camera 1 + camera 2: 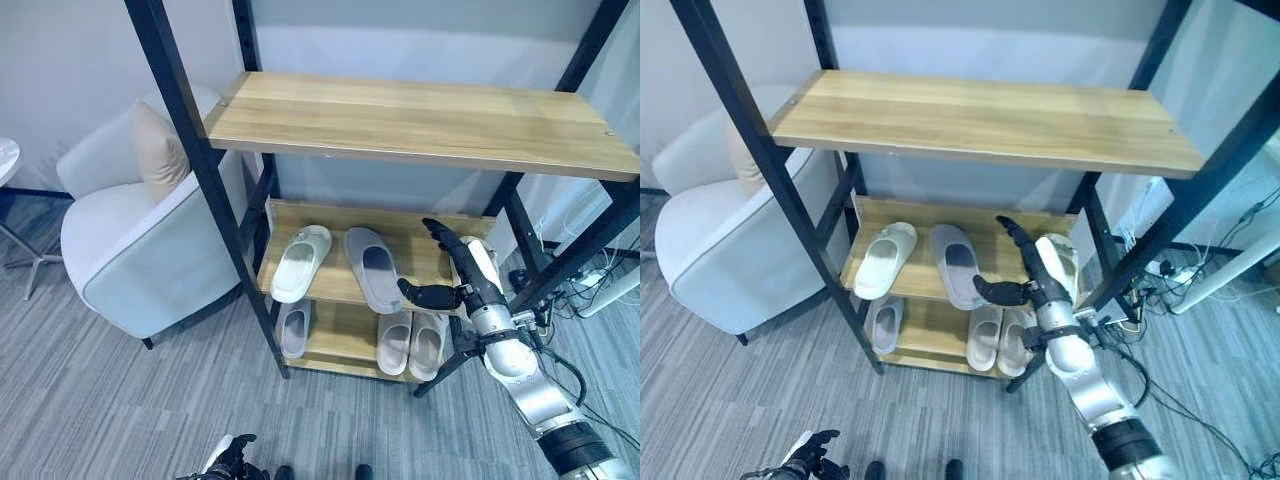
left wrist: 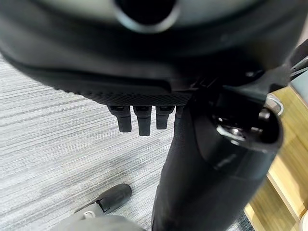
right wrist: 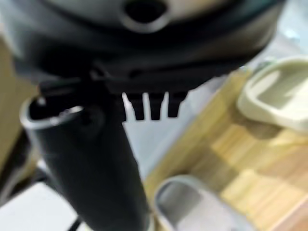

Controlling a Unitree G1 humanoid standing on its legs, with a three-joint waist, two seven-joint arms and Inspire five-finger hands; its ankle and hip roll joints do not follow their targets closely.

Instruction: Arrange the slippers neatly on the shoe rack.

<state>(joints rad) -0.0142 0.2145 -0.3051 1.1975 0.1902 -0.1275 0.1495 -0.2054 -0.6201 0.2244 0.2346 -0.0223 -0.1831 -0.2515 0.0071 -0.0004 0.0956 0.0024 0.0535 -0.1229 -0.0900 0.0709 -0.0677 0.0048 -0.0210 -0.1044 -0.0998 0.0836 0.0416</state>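
Left eye view: shoe rack (image 1: 420, 125) holds slippers (image 1: 300, 262).

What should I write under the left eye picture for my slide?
Open robot hand reaches toward slippers on the shoe rack.

A pale grey-white armchair (image 1: 130, 255) stands on grey striped carpet (image 1: 100, 400), a beige cushion (image 1: 158, 152) propped against its back. Behind the armchair runs a plain light grey wall (image 1: 60, 70). Left of the armchair, a white round side table (image 1: 6, 160) stands on thin metal legs.
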